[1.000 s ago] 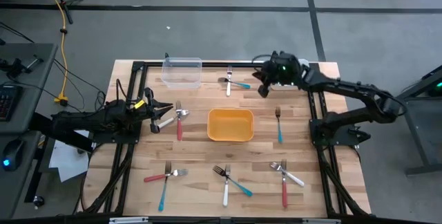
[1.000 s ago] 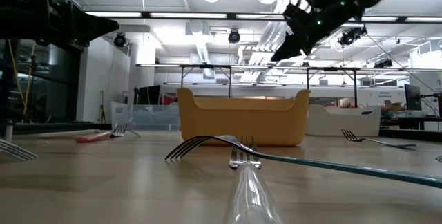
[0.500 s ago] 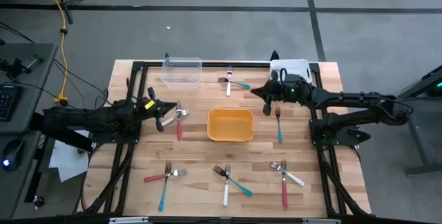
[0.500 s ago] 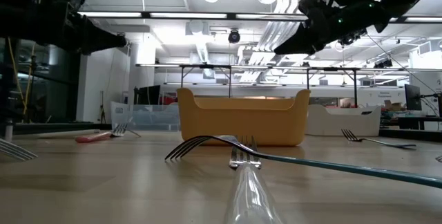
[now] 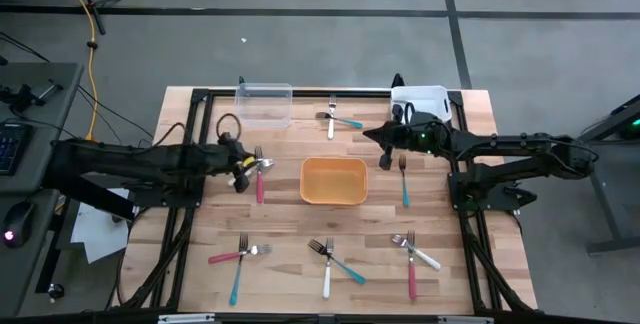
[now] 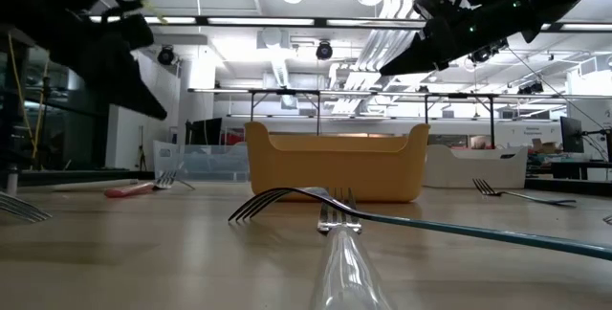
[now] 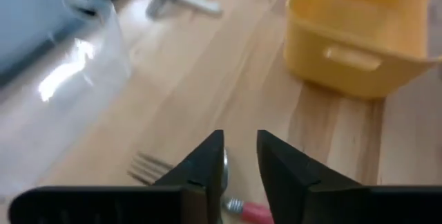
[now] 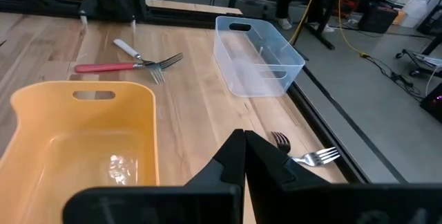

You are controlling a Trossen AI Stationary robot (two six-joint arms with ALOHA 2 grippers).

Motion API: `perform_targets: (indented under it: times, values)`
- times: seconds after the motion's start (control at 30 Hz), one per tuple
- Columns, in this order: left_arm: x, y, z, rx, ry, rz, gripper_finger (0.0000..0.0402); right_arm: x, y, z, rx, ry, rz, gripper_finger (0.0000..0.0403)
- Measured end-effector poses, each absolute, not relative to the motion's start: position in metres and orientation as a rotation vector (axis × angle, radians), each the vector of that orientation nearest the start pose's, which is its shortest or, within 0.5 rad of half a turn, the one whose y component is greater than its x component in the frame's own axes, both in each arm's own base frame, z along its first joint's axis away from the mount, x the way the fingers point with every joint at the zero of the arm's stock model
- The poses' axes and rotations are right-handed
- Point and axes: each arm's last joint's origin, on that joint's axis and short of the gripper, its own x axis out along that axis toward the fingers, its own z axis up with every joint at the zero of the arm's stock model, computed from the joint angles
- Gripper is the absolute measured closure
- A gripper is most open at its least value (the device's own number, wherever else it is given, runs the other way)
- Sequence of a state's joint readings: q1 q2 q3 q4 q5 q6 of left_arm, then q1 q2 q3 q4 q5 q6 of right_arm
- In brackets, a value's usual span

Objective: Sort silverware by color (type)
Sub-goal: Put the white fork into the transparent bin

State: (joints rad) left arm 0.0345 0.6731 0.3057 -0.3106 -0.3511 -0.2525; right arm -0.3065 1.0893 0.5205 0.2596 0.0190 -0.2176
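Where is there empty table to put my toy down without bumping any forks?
Bare wood lies between the clear plastic bin and the yellow plastic bin, and right of the red-and-teal fork pair. The front edge is crowded with fork pairs.

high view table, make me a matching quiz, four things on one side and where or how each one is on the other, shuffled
Things:
1. yellow bin
2. clear bin
3. left hand
4. right hand

Places or states:
A. far edge of the table, on the left arm's side
B. fingers pressed shut, above the table between the white bin and the yellow bin
C. middle of the table, no fork in it
D. fingers slightly apart, over the red-handled fork

Pairs: 1-C, 2-A, 3-D, 4-B
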Motion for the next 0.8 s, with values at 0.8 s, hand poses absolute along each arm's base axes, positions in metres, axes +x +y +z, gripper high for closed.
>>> perform_targets:
  times: [0.8]
  values:
    - [0.162, 0.016, 0.129, -0.059, 0.962, 0.492, 0.0261, 0.218, -0.07, 0.227, -0.169, 0.341, -0.289, 0.0402]
